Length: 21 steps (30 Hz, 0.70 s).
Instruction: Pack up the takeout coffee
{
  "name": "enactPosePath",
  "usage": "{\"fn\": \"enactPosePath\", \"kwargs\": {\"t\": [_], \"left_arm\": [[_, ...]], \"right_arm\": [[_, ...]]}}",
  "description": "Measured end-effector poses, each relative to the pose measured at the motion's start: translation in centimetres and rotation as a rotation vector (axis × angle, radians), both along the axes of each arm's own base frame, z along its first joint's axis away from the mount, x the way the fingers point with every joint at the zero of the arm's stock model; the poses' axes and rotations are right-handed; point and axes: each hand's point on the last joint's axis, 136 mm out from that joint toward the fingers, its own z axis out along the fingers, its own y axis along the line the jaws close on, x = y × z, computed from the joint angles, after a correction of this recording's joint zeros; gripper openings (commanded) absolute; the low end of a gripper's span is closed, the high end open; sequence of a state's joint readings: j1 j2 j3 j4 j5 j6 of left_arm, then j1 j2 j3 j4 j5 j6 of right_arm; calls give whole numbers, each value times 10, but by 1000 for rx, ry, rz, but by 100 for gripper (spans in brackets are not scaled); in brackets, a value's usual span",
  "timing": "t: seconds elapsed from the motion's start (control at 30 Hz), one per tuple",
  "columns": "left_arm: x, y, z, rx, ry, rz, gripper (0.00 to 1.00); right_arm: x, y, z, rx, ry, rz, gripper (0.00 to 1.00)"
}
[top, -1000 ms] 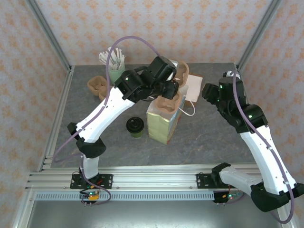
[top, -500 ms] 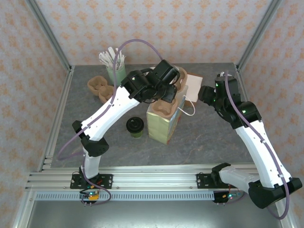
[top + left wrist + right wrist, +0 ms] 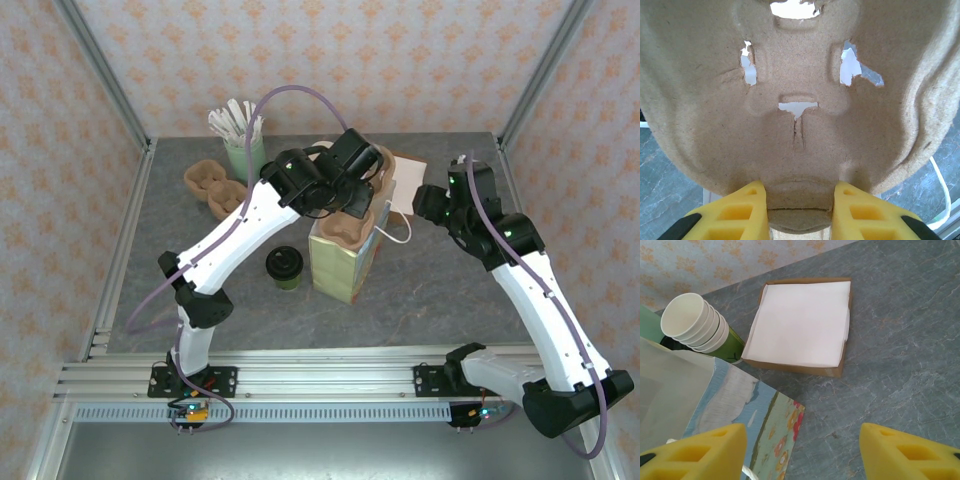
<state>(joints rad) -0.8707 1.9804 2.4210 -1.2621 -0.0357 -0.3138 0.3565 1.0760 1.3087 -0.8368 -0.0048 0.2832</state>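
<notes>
Left claw (image 3: 800, 202): closed on the edge of the pulp cup carrier (image 3: 800, 95), which you hold at the mouth of the paper bag (image 3: 338, 262).
Right claw (image 3: 802, 445): open and empty, above the tabletop (image 3: 900, 365), near the napkin box (image 3: 802, 322) and the stack of cream cups (image 3: 690, 320).
Takeout coffee (image 3: 284, 264): upright on the tabletop, black lid up, just left of the bag, apart from both claws.
Key relation: the coffee lies toward the arm bases and to the left of your left claw, and the bag stands between it and your right arm.
Nearer arm: the left, though its claw is occupied.
Long axis: vertical, so a grip from the side likely suits.
</notes>
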Motion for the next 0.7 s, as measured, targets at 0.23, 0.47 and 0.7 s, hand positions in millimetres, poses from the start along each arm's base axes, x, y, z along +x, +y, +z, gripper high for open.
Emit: {"fn": "enactPosePath", "kwargs": {"t": [0.23,0.47,0.7], "left_arm": [[-2,2,-8,23,22,1,28],[-10,11,-17,71,63,1,27],[-12,10,-46,138,146,-8,25]], "right_arm": [[0,0,0,-1,1,0,62],[1,0,-7,-7,10,3,62],[6,2,-10,-20,12,12,62]]}}
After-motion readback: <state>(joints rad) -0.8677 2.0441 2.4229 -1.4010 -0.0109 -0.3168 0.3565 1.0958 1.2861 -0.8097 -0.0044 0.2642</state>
